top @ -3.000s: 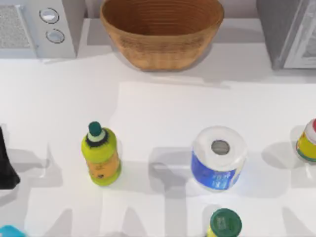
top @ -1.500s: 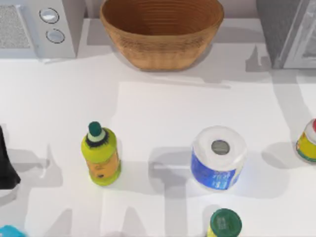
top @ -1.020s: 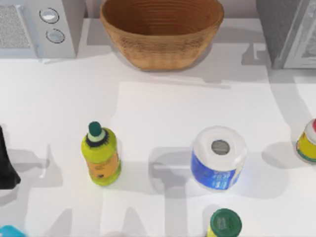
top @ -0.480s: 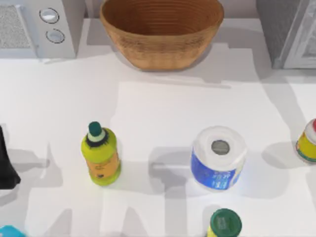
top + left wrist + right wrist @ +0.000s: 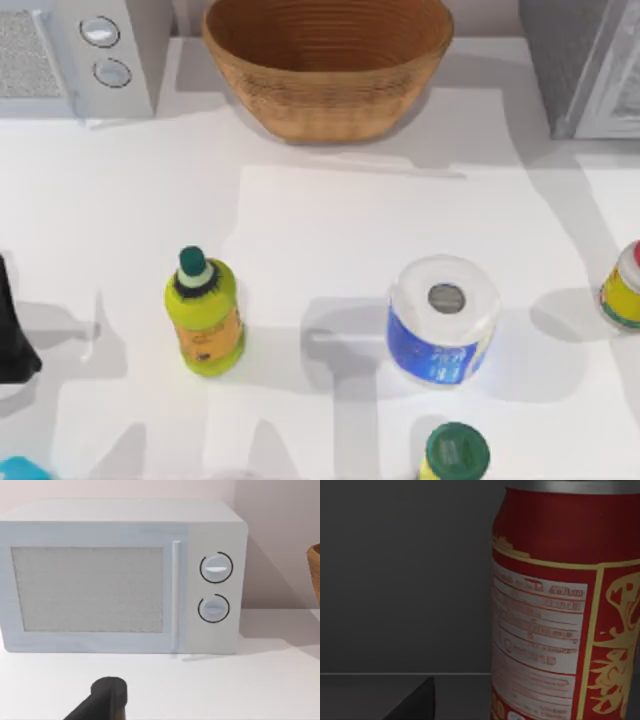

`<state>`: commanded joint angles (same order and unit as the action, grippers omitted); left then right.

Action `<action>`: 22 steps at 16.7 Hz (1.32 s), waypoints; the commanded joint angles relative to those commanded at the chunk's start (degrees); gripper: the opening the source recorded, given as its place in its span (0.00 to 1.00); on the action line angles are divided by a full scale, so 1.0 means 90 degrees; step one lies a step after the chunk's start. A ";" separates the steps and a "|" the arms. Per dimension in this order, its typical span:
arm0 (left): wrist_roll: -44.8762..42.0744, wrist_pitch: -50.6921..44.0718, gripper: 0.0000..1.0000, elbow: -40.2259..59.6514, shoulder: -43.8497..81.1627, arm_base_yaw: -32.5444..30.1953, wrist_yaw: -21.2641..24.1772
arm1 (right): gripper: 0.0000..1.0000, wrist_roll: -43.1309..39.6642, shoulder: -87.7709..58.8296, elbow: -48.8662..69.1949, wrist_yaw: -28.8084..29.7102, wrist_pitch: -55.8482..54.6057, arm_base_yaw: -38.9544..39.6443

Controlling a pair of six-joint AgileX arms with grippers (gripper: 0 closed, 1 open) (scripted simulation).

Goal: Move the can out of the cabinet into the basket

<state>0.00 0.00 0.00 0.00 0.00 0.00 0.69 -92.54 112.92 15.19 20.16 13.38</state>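
Grey cabinet (image 5: pixel 395 580) interior holds one red can (image 5: pixel 565 605); right gripper's spread unclear.

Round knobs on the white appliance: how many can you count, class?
2: upper knob sits directly above lower knob on the white appliance, right of its door.

A rendered kitchen-like counter: white microwave (image 5: pixel 122 577), wicker basket (image 5: pixel 328 100), grey cabinet (image 5: pixel 580 65), groceries on white tabletop (image 5: pixel 330 230).
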 joint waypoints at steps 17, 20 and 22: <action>0.0000 0.0000 1.00 0.0000 0.0000 0.0000 0.0000 | 0.77 -0.0003 -0.1561 0.1916 -0.0225 0.0328 -0.0239; 0.0000 0.0000 1.00 0.0000 0.0000 0.0000 0.0000 | 0.55 -0.0003 -0.1561 0.1916 -0.0225 0.0328 -0.0239; 0.0000 0.0000 1.00 0.0000 0.0000 0.0000 0.0000 | 0.40 -0.0003 -0.1561 0.1916 -0.0225 0.0328 -0.0239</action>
<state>0.00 0.00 0.00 0.00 0.00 0.00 0.66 -106.59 130.16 13.16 23.11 11.23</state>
